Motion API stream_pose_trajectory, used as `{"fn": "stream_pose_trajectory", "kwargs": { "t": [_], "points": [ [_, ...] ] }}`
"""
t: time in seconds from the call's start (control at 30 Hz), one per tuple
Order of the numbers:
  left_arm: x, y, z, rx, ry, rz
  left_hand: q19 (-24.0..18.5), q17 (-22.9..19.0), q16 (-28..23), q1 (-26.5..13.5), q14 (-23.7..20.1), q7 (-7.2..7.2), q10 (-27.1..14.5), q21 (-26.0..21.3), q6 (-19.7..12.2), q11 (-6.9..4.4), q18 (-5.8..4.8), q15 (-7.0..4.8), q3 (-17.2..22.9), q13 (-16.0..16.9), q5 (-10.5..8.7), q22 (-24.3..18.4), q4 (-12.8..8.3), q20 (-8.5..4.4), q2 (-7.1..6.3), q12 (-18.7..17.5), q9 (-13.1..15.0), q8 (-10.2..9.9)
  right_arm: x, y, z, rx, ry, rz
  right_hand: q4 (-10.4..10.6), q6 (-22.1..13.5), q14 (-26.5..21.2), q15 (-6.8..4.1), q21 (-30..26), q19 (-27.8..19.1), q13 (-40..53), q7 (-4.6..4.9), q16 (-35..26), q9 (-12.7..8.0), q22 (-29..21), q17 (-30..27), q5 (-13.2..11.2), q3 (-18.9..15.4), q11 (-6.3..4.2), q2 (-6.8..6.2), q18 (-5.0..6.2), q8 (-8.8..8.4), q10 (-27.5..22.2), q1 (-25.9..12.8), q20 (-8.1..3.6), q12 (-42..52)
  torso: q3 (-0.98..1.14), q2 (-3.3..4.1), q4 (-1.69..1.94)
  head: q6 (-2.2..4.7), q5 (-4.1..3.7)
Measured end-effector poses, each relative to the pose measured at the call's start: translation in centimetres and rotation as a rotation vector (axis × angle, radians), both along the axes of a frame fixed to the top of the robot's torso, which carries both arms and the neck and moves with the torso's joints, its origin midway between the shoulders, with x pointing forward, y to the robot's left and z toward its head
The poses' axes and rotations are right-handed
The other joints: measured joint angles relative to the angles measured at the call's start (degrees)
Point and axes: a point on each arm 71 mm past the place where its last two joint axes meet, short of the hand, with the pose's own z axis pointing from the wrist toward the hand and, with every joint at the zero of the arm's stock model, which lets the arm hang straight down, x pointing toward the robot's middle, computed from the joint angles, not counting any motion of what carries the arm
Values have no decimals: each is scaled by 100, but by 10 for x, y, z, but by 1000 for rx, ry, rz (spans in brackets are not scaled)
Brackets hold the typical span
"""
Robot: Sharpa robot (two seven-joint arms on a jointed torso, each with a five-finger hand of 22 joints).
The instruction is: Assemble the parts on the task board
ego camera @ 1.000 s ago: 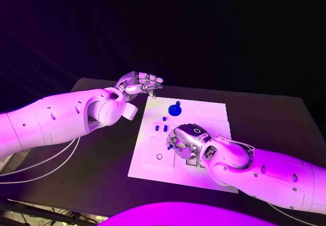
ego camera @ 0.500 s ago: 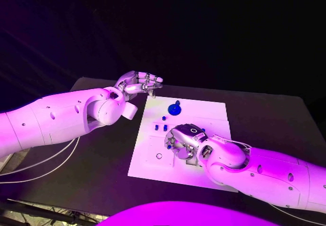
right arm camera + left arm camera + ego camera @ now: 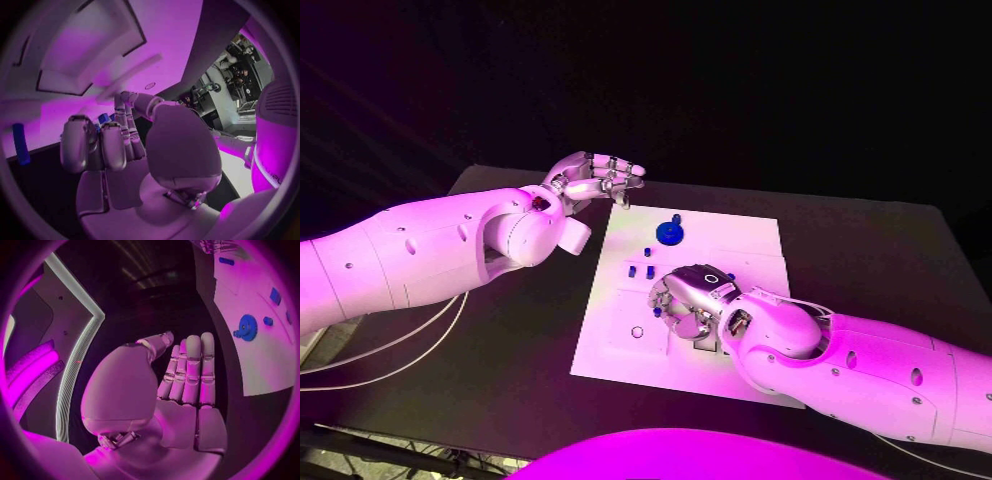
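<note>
Right hand (image 3: 687,298) of ours sits low over the middle of the task board (image 3: 733,235), fingers curled in together; the right wrist view shows a small blue part (image 3: 103,118) at its fingertips (image 3: 125,117), so we judge it pinched there, though the contact itself is half hidden. To do this step well, we should keep the part upright, line it over its seat before pressing, and push straight down rather than at a slant, since a tilted piece could jam or pop free. Beside the hand, two small blue pegs (image 3: 640,270) stand on the board, and the blue gear (image 3: 672,233) lies further toward the far edge. Our left hand (image 3: 596,178) hangs off the board's far left corner, fingers bent inward around nothing. Against the picture a second ago, the right hand has crept slightly toward the left side of the board; gear, pegs and left hand lie as they did.
</note>
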Motion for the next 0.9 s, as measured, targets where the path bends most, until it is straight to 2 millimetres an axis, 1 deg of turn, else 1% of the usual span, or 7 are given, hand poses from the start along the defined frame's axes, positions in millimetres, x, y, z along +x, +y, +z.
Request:
{"fn": "stream_pose_trajectory", "kwargs": {
  "t": [0.13,0.37,0.57,0.73,0.83,0.87,0.9],
  "points": [
    [0,0,0,1,1,0,0,0,0,0,0,0,0,0,0,0,0,0,0,0,0,0,0,0,0,0,0,0,0,-4,0,5,-3,-8,-49,-143,-10,21,-292,-93,-116,0,-66,-26,0,-106,30,3,80,-60,-1,-103,-367,21,44,4,4,-1,0,13,-9],
    [0,1,0,2,4,1,0,0,0,0,0,0,0,0,0,0,0,0,-17,-1,0,-5,-17,0,0,0,1,0,-2,-16,4,18,-8,-25,-78,-201,-10,63,-437,-143,-115,11,-111,-35,-1,-197,31,-27,102,-111,-1,-147,-547,25,57,21,7,-1,2,49,-36],
    [0,2,-1,3,6,2,0,0,0,0,0,0,0,0,0,0,0,0,-17,-1,0,-5,-17,0,0,-1,1,0,0,-30,19,31,-33,-45,-93,-201,-10,63,-462,-142,-115,11,-111,-35,-1,-212,30,-41,102,-111,0,-147,-547,25,57,44,7,-5,1,88,-75],
    [0,2,-1,4,7,2,0,-5,0,0,0,0,0,0,0,0,0,0,-33,3,0,-5,0,0,0,22,1,0,10,-55,38,28,-71,-91,-90,-201,-10,63,-445,-142,-115,11,-111,-29,-1,-201,30,-43,102,-151,0,-146,-547,-15,57,134,7,-5,-5,130,-132],
    [0,2,-1,5,8,2,0,-5,0,0,0,0,0,0,0,0,0,0,-33,5,0,-4,-1,0,0,22,1,0,20,-71,51,14,-93,-125,-58,-201,-10,63,-434,-142,-121,11,-111,-28,-2,-185,55,-174,91,-234,0,-148,-581,-99,57,179,4,-9,-9,157,-166],
    [0,2,-1,5,8,2,0,-5,0,0,0,0,0,0,0,0,0,0,-33,5,0,-4,0,0,0,22,1,0,23,-76,54,8,-97,-136,-21,-239,-10,63,-445,-142,-132,-26,-111,-28,-2,-176,98,-316,88,-287,0,-185,-650,-155,57,213,4,-9,-10,164,-175],
    [0,2,-1,5,8,1,0,-5,0,0,0,0,1,0,0,0,0,0,-33,4,0,-4,0,0,0,22,1,0,25,-80,56,1,-98,-145,36,-273,1,73,-581,-160,-155,-40,-114,-28,-2,-222,245,-846,88,-310,69,-236,-817,-179,75,291,4,-10,-12,177,-185]
  ]
}}
